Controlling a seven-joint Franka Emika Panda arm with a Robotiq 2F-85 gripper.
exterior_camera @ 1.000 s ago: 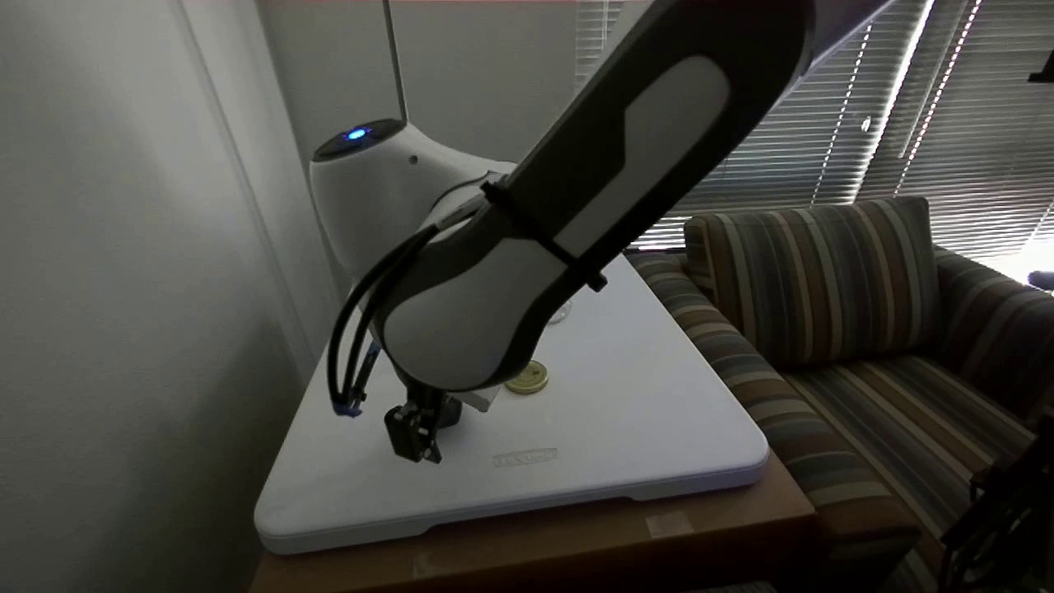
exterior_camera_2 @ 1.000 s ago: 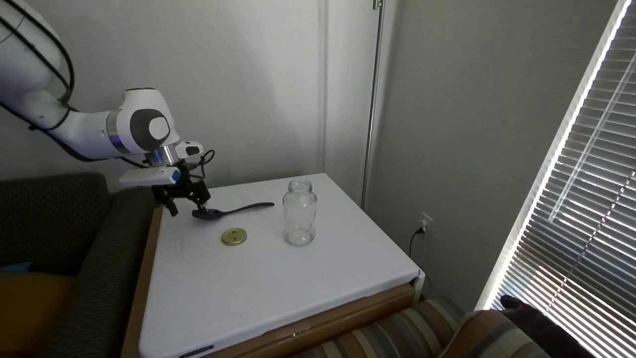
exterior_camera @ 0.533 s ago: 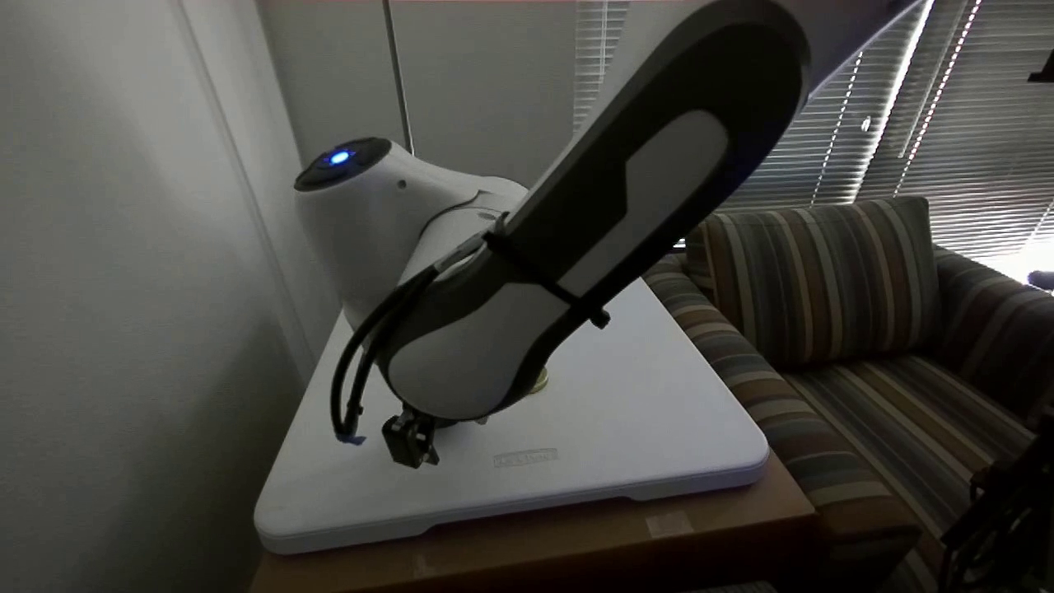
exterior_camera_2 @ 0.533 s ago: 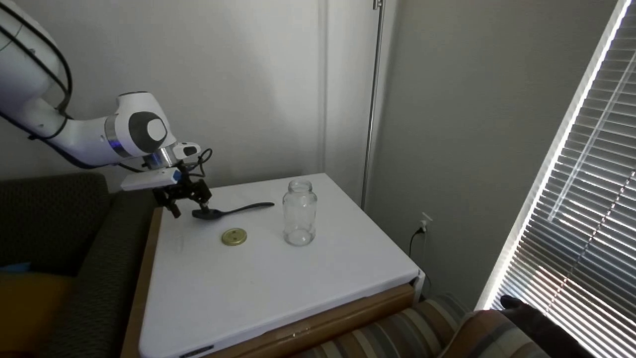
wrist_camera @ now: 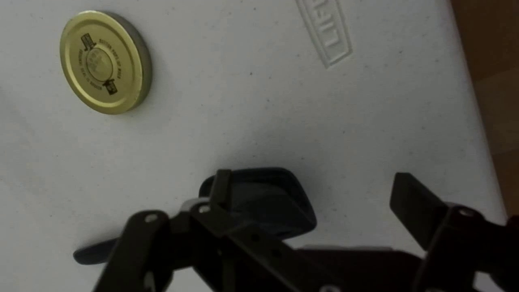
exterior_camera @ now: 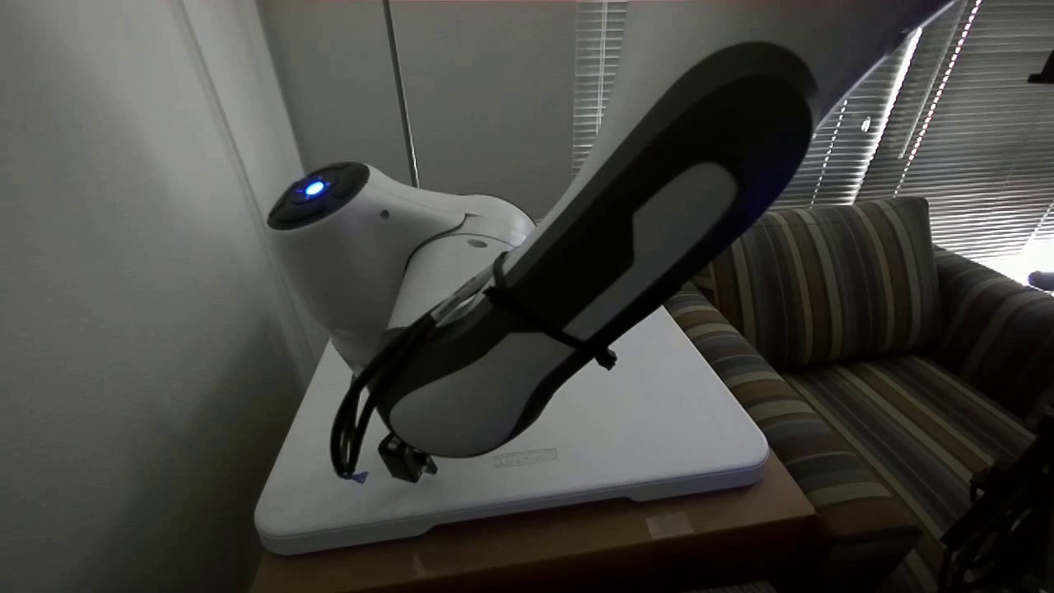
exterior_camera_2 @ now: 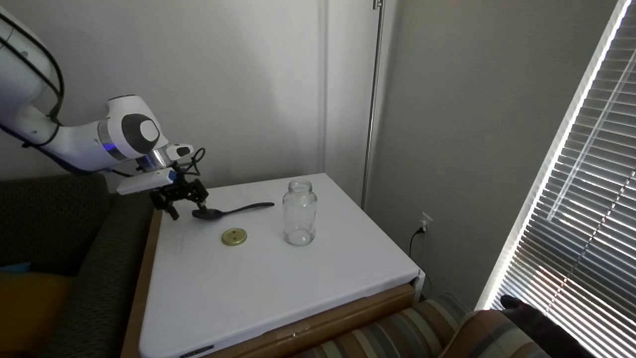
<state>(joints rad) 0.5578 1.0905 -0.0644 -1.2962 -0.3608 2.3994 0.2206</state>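
A striped sofa (exterior_camera: 889,403) stands just beside the white table (exterior_camera_2: 278,283), whose top lies across a brown base (exterior_camera: 576,543) that seems to be what keeps it level. The robot arm (exterior_camera: 560,272) leans over it from high up, bent down at the wrist, presumably so that only its end comes near the surface. The gripper (wrist_camera: 313,178) hangs low there, jaws wide apart, clamped on nothing. A clear glass jar (exterior_camera_2: 299,219) stands upright on its own base, mouth uncovered, well apart from the jaws. The black spoon (wrist_camera: 267,202) lies on the table, its head right under the gripper and its handle pointing toward the jar's side. Nothing grips it, so the table bears its weight. In the wrist view one finger (wrist_camera: 221,190) overlaps the head while the other finger (wrist_camera: 417,211) sits out past its tip, which looks like a straddle of the spoon's end; whether either touches, I can't tell. The gold lid (wrist_camera: 103,63) is smallest, lying flat near the spoon but apart, printed face up, steady on its broad side.
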